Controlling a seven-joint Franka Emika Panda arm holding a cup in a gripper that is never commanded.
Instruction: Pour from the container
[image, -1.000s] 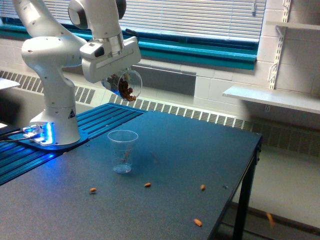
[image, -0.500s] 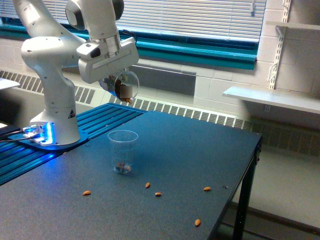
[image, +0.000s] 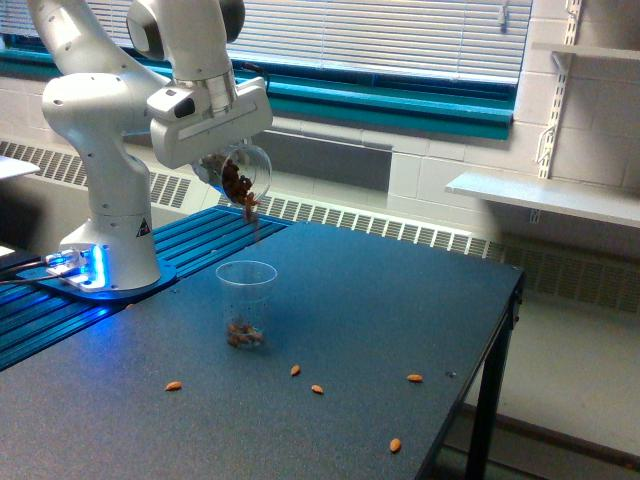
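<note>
Clear glass container, tipped, nuts spilling from it, pinched by the pincer at upper left, above the plastic cup.

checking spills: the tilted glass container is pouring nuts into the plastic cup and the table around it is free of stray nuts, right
Not quite. The container is tilted and pouring nuts toward the plastic cup, but the exterior view shows several stray nuts scattered on the table around the cup.

Five loose almonds lie scattered on the dark table near a plastic cup.
</note>
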